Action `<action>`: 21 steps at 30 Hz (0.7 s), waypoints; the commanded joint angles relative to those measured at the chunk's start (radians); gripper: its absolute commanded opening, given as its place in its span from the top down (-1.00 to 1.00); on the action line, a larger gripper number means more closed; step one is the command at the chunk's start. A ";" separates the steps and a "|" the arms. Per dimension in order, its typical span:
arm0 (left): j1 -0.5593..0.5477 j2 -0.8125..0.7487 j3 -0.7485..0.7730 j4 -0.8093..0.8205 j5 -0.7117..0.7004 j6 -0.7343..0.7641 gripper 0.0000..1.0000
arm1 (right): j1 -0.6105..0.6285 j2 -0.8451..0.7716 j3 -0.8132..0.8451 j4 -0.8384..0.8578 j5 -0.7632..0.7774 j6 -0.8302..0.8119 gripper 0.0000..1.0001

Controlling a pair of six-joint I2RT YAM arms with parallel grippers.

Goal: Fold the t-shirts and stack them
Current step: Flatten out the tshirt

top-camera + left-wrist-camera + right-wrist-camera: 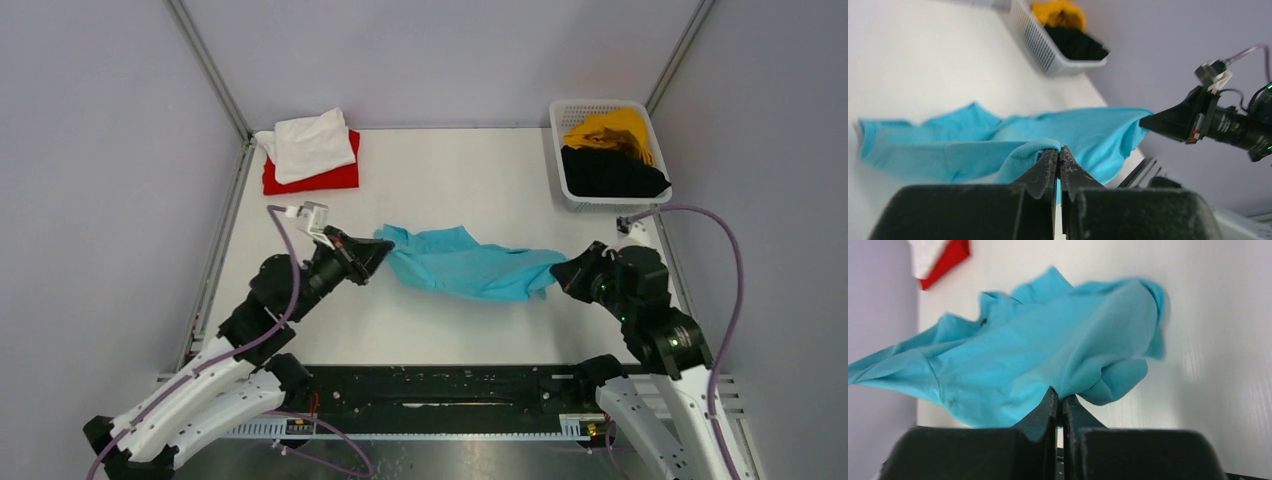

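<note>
The turquoise t-shirt [465, 265] hangs stretched between my two grippers above the table's middle. My left gripper [385, 249] is shut on its left end, seen pinched at the fingertips in the left wrist view [1058, 148]. My right gripper [558, 274] is shut on its right end, also pinched in the right wrist view [1059, 395]. The shirt [1038, 345] sags and is bunched between them. The white t-shirt [308, 143] lies on the folded red t-shirt [325, 177] at the back left. The mustard yellow t-shirt [612, 131] and black t-shirt [610, 172] lie crumpled in the basket.
The white mesh basket [562, 180] stands at the back right corner, also in the left wrist view [1040, 47]. Grey walls with metal rails enclose the table on three sides. A black rail [450, 388] runs along the near edge between the arm bases.
</note>
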State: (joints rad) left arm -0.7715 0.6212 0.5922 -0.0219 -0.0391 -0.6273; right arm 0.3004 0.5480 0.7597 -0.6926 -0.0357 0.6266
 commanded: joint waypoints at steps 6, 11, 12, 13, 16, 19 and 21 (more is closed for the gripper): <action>-0.004 -0.045 0.480 -0.048 -0.085 0.182 1.00 | 0.007 0.036 0.436 -0.092 -0.036 -0.089 1.00; -0.003 0.060 0.754 -0.156 -0.142 0.269 1.00 | 0.006 0.103 0.640 -0.098 -0.070 -0.126 1.00; -0.003 0.078 0.795 -0.169 -0.138 0.286 1.00 | 0.007 0.111 0.679 -0.096 -0.073 -0.138 1.00; -0.004 0.096 0.834 -0.174 -0.140 0.303 1.00 | 0.006 0.119 0.695 -0.093 -0.067 -0.148 1.00; -0.002 0.156 0.939 -0.187 -0.195 0.359 1.00 | 0.007 0.161 0.771 -0.086 -0.029 -0.178 1.00; -0.002 0.235 1.014 -0.178 -0.270 0.418 1.00 | 0.007 0.242 0.828 -0.093 -0.041 -0.209 1.00; -0.003 0.298 1.047 -0.157 -0.350 0.464 1.00 | 0.006 0.307 0.851 -0.095 -0.041 -0.231 1.00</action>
State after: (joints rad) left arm -0.7742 0.8116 1.5742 -0.2012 -0.2214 -0.2852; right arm 0.3012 0.7296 1.5627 -0.7956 -0.0906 0.4717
